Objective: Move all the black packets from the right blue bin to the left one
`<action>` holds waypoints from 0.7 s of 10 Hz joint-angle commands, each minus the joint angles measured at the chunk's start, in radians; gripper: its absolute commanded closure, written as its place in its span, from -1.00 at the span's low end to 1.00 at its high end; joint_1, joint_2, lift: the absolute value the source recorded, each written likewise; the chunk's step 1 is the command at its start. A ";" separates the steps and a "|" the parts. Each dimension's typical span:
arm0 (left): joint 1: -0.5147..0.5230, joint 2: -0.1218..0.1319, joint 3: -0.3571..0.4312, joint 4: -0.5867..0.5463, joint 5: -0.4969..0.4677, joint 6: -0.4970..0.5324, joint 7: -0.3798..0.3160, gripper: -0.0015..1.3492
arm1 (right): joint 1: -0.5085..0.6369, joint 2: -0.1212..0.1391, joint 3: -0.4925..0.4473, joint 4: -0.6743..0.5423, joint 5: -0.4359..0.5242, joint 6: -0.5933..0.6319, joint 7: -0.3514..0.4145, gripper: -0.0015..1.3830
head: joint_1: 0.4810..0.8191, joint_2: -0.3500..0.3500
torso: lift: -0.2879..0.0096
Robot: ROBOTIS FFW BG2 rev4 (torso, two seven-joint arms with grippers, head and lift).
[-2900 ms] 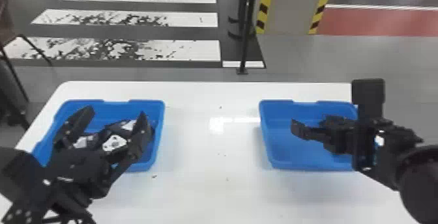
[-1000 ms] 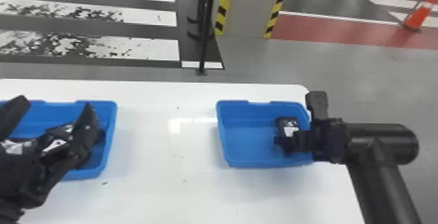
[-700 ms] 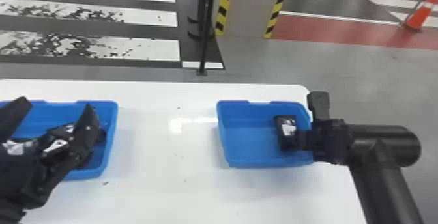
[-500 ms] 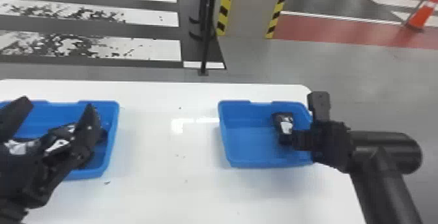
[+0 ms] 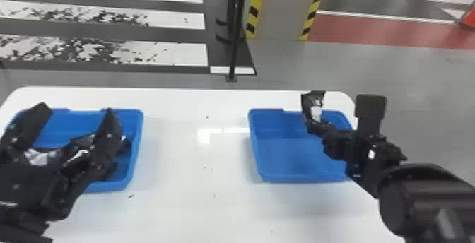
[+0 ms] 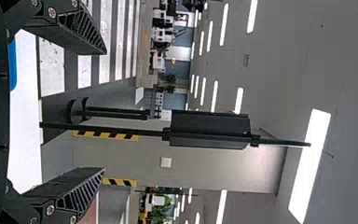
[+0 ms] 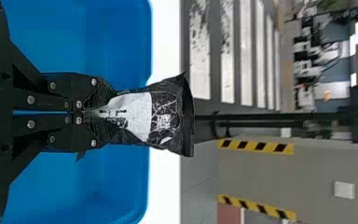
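And at right, my right gripper (image 5: 322,130) clamped the black packet (image 5: 314,108) endwise, likely for clearance; lower left, my left gripper (image 5: 77,108) gaped empty!

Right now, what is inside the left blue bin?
In the left blue bin, black packets with white patches can be seen. The open left gripper covers part of them, so their number and whatever lies beneath cannot be told.

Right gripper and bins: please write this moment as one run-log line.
right gripper: shut on black packet, raised over right blue bin | left gripper: open, near left blue bin | left blue bin: packets inside
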 commanded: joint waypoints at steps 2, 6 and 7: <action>-0.010 -0.001 -0.006 0.040 0.016 -0.089 0.000 -0.77 | 0.017 -0.025 0.141 -0.055 -0.124 -0.278 0.065 0.66 | 0.27 -0.32 | -0.01; -0.034 0.011 -0.045 0.053 0.024 -0.057 0.000 -0.77 | -0.029 -0.079 0.436 -0.094 -0.324 -0.415 0.088 0.66 | 0.11 0.29 | -0.01; -0.037 0.012 -0.049 0.053 0.026 -0.052 0.000 -0.77 | -0.037 -0.090 0.486 -0.094 -0.356 -0.417 0.089 0.66 | 0.13 0.41 | -0.01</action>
